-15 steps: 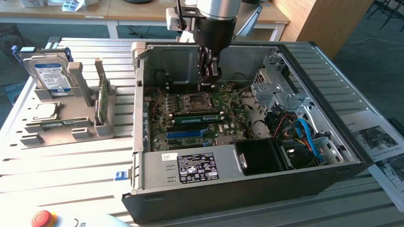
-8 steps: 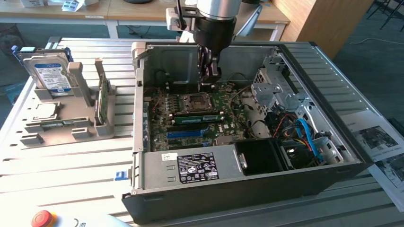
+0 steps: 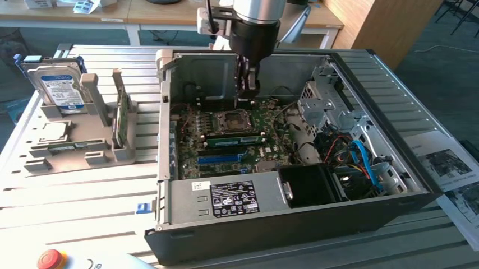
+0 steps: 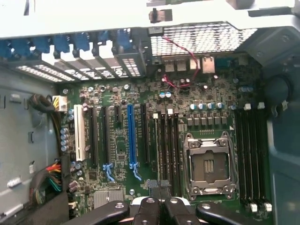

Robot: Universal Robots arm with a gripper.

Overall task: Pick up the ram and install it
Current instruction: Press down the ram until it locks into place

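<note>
While the ram (image 3: 121,115) stands upright in the grey holder (image 3: 82,148) on the surface (image 3: 75,196) at the exterior view's left, the clenched, empty claw (image 3: 249,89) hangs well apart inside the computer case (image 3: 299,218), where a careless descent could strike the motherboard (image 3: 232,145).

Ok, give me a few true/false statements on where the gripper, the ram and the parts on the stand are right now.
1. The gripper hangs inside the open computer case, above the motherboard. True.
2. The gripper is wide open. False: it is shut.
3. A green ram stick stands on edge in the grey stand at the exterior view's left. True.
4. The hard drive lies flat inside the case. False: it stands upright in the grey stand, outside the case.
5. The processor socket on the motherboard shows in the wrist view, beside empty ram slots. True.
</note>
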